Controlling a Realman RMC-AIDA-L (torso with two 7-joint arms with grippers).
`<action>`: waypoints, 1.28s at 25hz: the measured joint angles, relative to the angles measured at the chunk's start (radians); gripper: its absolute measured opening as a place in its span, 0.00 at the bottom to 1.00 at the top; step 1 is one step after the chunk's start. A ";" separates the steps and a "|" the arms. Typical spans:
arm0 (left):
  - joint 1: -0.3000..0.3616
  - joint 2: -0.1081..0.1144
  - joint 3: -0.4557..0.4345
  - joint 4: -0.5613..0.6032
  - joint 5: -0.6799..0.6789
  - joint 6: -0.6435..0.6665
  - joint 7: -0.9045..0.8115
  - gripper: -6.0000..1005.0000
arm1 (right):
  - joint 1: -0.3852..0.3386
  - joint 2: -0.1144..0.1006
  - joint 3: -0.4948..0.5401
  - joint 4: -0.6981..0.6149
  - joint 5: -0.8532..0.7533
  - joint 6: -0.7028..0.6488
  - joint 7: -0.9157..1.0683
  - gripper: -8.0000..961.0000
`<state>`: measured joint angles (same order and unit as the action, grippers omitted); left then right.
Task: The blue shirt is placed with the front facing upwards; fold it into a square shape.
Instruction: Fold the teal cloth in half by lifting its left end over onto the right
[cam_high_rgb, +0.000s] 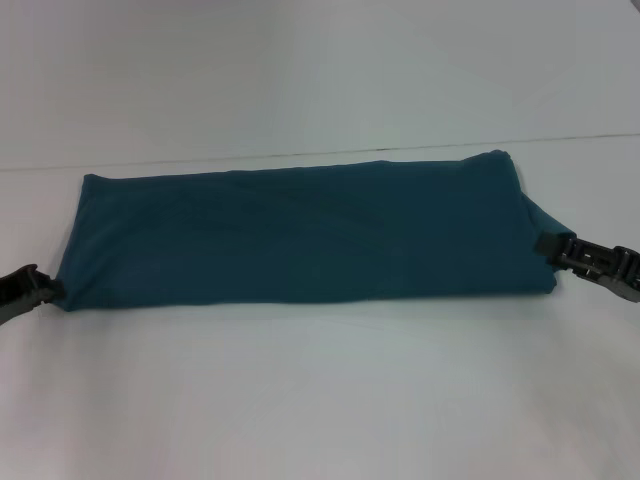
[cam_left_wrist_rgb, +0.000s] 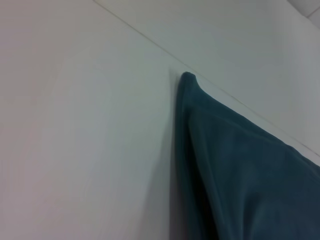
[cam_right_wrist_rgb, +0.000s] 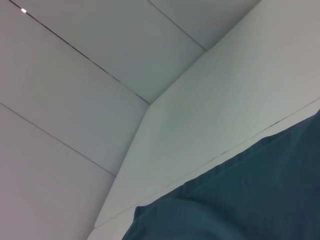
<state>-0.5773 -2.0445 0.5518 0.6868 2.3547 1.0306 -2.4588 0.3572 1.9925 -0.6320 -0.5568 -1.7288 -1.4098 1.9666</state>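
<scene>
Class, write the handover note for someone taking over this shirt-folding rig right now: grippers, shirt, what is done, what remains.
Left gripper: at the near left corner of the blue shirt, touching its edge.
Right gripper: at the shirt's right end, above the cloth.
Shirt: flat on the white table, already folded into a long horizontal band, plain side up, no lettering showing.
Done: lengthwise folds.
Left: fold the band end over end to make a square, probably bringing one end across to the other.

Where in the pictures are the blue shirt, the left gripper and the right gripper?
blue shirt (cam_high_rgb: 300, 235), head view: middle of the folded cloth band.
left gripper (cam_high_rgb: 52, 287), head view: tip at the shirt's near left corner.
right gripper (cam_high_rgb: 545, 243), head view: tip at the shirt's right end.
</scene>
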 joint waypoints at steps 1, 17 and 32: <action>0.002 0.000 -0.002 0.002 0.000 0.001 0.000 0.01 | 0.000 0.000 0.000 0.000 0.000 0.000 0.000 0.62; 0.008 0.004 -0.024 0.000 0.017 -0.007 0.006 0.01 | -0.002 -0.017 0.000 0.000 -0.025 0.015 0.016 0.62; -0.008 0.006 -0.013 0.003 0.017 0.001 0.002 0.02 | 0.155 -0.181 0.006 -0.079 -0.464 0.046 0.393 0.61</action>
<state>-0.5853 -2.0386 0.5392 0.6901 2.3716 1.0320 -2.4570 0.5125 1.8120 -0.6258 -0.6356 -2.1926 -1.3637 2.3598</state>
